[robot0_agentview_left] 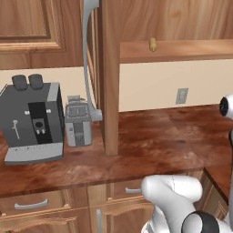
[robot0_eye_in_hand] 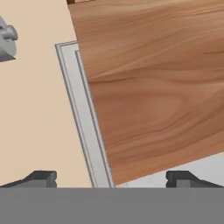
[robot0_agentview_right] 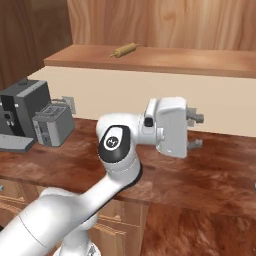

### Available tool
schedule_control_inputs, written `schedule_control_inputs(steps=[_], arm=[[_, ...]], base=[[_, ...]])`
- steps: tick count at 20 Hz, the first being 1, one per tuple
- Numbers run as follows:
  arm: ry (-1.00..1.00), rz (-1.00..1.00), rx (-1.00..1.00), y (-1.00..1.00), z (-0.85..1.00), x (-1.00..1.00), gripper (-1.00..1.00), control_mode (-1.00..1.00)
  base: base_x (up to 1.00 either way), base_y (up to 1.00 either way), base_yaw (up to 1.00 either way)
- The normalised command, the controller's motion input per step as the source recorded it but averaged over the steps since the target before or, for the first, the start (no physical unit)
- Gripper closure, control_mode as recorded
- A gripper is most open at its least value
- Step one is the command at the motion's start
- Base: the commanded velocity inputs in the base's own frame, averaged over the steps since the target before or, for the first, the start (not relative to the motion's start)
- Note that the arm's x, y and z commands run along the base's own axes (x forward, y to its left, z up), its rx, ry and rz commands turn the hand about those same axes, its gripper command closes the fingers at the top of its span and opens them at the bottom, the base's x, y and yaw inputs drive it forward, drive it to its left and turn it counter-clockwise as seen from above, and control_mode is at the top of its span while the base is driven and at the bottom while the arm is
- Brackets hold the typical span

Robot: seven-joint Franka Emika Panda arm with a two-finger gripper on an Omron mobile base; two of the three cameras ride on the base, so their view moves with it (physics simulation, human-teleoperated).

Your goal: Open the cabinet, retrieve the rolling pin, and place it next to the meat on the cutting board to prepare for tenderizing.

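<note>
We see the cabinet (robot0_agentview_left: 109, 68) standing open above the counter (robot0_agentview_left: 154, 136), its door swung out edge-on toward us with the long grey handle (robot0_agentview_left: 88, 59) curving down its front. The counter is a dark reddish wood surface running below the cabinet. On the counter, left of the cabinet door, sits a dark grey coffee machine (robot0_agentview_left: 32, 119), and just beside it, between it and the door, a smaller grey toaster (robot0_agentview_left: 78, 122). A pale wall outlet (robot0_agentview_left: 181, 96) sits on the cream wall under the cabinet. The gripper (robot0_agentview_right: 195, 130) hangs above the counter, below the cabinet's shelf (robot0_agentview_right: 150, 59), with its jaws spread wide and nothing between them. The rolling pin (robot0_agentview_right: 123, 50) lies on that shelf inside the cabinet, well apart from the gripper.
</note>
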Motion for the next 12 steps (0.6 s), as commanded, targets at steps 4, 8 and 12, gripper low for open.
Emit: schedule_control_inputs(steps=[4, 8, 12], arm=[[0.0, 0.01, 0.17, 0.52, 0.22, -0.45, -1.0, -1.0], [0.0, 0.0, 0.2, 0.52, 0.23, -0.34, -1.0, -1.0], [0.0, 0.01, 0.23, 0.51, 0.24, -0.16, -1.0, -1.0]], base=[[0.0, 0.0, 0.0], [0.0, 0.0, 0.0], [0.0, 0.0, 0.0]])
